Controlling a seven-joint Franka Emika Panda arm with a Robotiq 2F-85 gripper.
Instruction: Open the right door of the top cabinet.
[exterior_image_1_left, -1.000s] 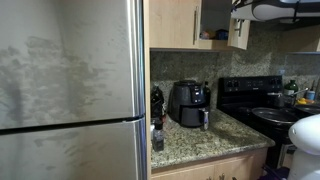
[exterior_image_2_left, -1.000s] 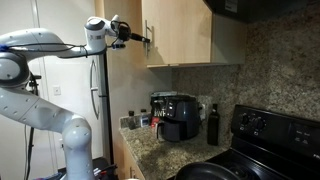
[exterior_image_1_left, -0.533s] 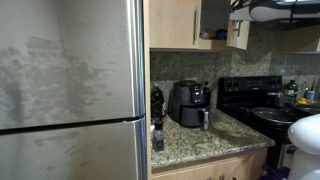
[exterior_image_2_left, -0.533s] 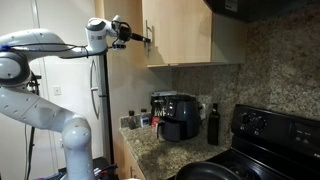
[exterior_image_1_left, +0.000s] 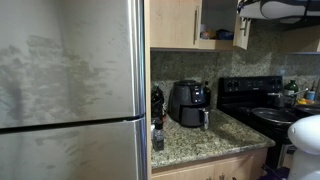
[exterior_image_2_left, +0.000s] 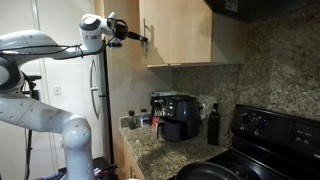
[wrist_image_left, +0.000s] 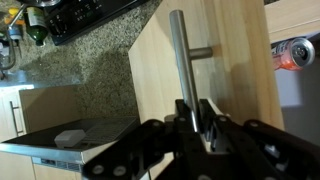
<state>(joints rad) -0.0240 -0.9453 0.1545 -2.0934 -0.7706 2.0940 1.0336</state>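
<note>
The top cabinet (exterior_image_1_left: 175, 22) is light-tan wood. Its right door (exterior_image_1_left: 243, 30) stands swung open, and the interior (exterior_image_1_left: 215, 18) with a few items shows. In an exterior view the door (exterior_image_2_left: 190, 30) hangs out from the wall edge-on. My gripper (exterior_image_2_left: 138, 37) reaches it from the side. In the wrist view my gripper (wrist_image_left: 195, 118) is shut on the slim metal bar handle (wrist_image_left: 178, 55) of the door panel (wrist_image_left: 235, 60). A red can (wrist_image_left: 295, 52) shows inside the cabinet past the door's edge.
A large stainless fridge (exterior_image_1_left: 70, 80) fills one side. A black air fryer (exterior_image_1_left: 188, 102) and a dark bottle (exterior_image_2_left: 212, 125) stand on the granite counter (exterior_image_1_left: 200, 140). A black stove (exterior_image_1_left: 255, 100) is beside it. My arm (exterior_image_2_left: 40, 45) stretches from its stand (exterior_image_2_left: 70, 140).
My gripper has pulled the handle further out from the cabinet. The right door has swung a little wider open.
</note>
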